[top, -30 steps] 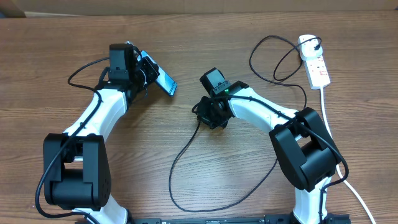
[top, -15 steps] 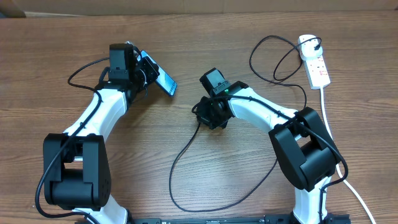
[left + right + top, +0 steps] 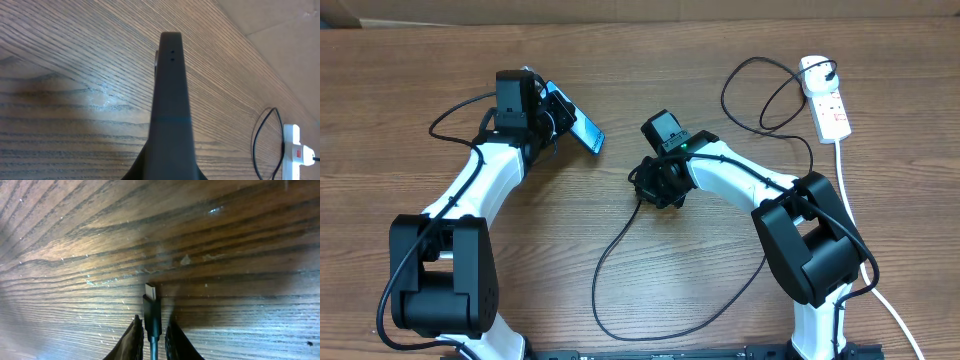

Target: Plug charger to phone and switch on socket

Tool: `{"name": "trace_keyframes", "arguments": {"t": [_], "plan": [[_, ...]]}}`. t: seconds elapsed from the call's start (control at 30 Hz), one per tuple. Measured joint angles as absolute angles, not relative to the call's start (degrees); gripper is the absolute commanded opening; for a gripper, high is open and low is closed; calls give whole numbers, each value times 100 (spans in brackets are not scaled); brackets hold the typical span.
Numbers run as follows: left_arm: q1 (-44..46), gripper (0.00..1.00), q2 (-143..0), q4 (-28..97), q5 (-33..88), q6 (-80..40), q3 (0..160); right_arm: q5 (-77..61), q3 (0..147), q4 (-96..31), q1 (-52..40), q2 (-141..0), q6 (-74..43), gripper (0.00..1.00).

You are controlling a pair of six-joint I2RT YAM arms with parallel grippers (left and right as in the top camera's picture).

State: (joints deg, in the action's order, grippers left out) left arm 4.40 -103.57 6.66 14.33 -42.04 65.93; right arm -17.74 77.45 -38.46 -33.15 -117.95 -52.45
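Here the phone (image 3: 585, 130) is held clamped in the left gripper (image 3: 557, 110), seen edge-on just ahead of the wrist; the charger (image 3: 151, 302) tip lies between the right gripper's (image 3: 152, 323) narrowed fingers (image 3: 132, 338), though whether it is pinched cannot be told

One counter (image 3: 420, 60) carries one phone (image 3: 582, 128), one charger (image 3: 610, 250) with one connector tip (image 3: 151, 305), and one socket (image 3: 826, 98) with one black plug (image 3: 829, 71) and one white cord (image 3: 865, 265). There are two tools: the left tool (image 3: 555, 112) and the right tool (image 3: 152, 325). The socket's reddish switch marks look like two, though they are too small to count surely.
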Motion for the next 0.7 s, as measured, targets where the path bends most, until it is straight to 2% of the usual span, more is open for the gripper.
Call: {"name": "trace_keyframes", "arguments": {"t": [0.2,0.43,0.47,0.7], "plan": [[440,4,-10357,666,1433,-4204,6593,-1774,7745,-3839,-3315,-11804,-5247,12],[440,4,-10357,666,1433,-4204,6593,-1772,7745,-3833,-3315,-11815,-5247,7],[440,4,-10357,666,1433,-4204,6593,-1774,7745,-3835,-3315,-11815,-5247,4],[440,4,-10357,666,1433,-4204,6593,-1780,7745,-3857,-3315,-11815,-5245,4]]}}
